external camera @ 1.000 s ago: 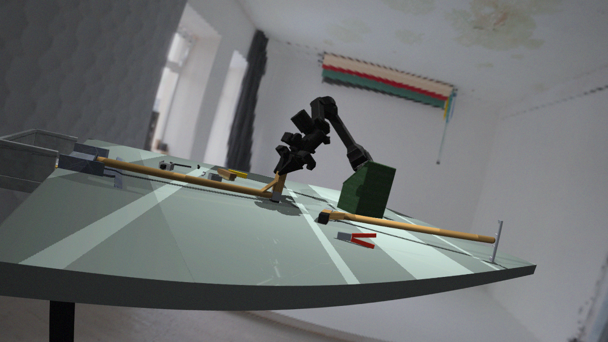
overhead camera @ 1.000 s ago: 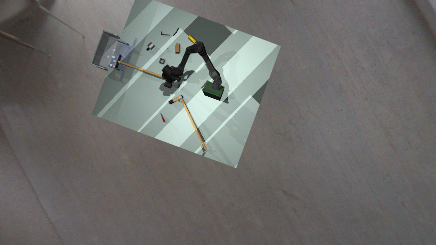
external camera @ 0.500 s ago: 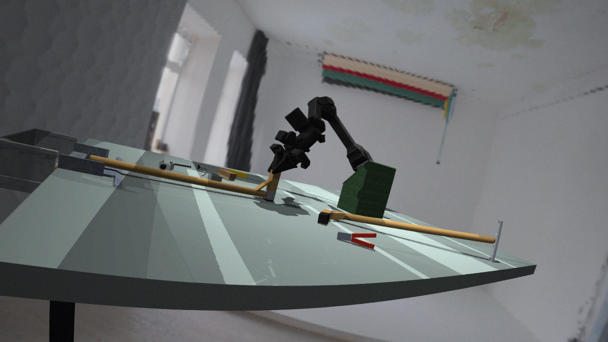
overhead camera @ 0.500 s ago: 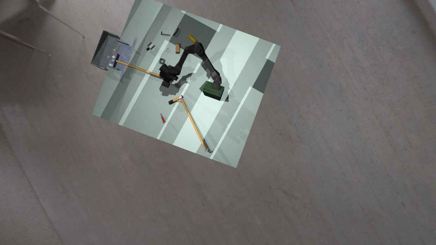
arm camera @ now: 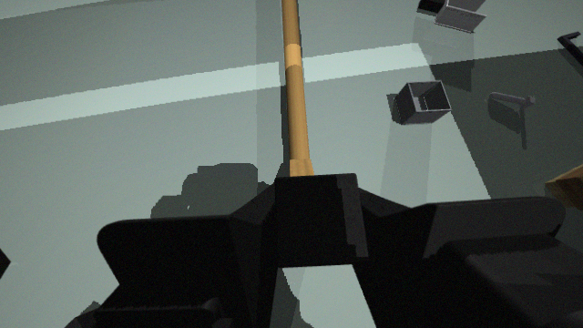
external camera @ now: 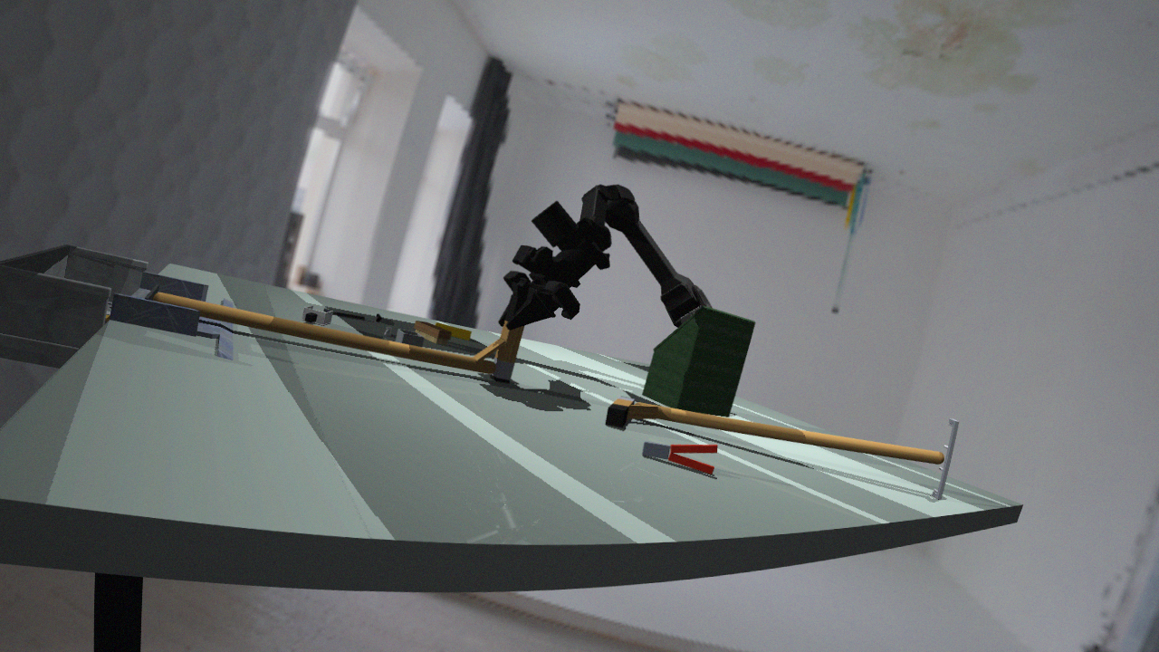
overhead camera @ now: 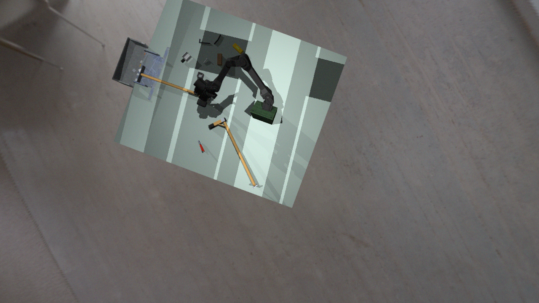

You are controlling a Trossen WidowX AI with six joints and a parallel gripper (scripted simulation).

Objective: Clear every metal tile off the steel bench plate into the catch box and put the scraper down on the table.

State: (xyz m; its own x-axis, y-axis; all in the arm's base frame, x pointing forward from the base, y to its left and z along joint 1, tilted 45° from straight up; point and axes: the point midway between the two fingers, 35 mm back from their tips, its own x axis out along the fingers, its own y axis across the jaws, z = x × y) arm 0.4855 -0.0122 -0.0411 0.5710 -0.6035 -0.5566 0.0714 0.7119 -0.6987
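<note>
In the top view, a grey open catch box [overhead camera: 121, 62] [external camera: 48, 316] is sitting at the upper left, by the table's [overhead camera: 188, 147] [external camera: 445, 486] edge. Next to it, a blue-grey steel bench plate [overhead camera: 155, 67] [external camera: 154, 316] with low side walls is lying with one end at the box. A few tiny pale tiles [overhead camera: 134, 70] are showing around the place where the plate and box meet; they are too small to count, and I cannot tell which are inside the box. The long wooden scraper [overhead camera: 165, 82] [external camera: 324, 330] [arm camera: 296, 100] is reaching over the plate, and its flat black blade [overhead camera: 141, 74] is standing near the box end. Its round stick is running down to the right. Further right, a small grey square tube [overhead camera: 200, 75] [arm camera: 424, 102] is resting above the black gripper [overhead camera: 202, 94] [external camera: 509, 321] [arm camera: 316, 219]. The fingers are squeezing the scraper's upright grip. Below, small red-handled pliers [overhead camera: 201, 147] [external camera: 688, 459] are lying on the table. A brown block [overhead camera: 219, 59] [external camera: 432, 331] and then a yellow block [overhead camera: 237, 48] [external camera: 454, 331] are lying higher up. Right of the pliers, another long wooden tool [overhead camera: 239, 154] [external camera: 753, 426] is slanting down. Last, the black arm [overhead camera: 257, 77] [external camera: 652, 251] is bending up from a green box [overhead camera: 263, 111] [external camera: 696, 364].
</note>
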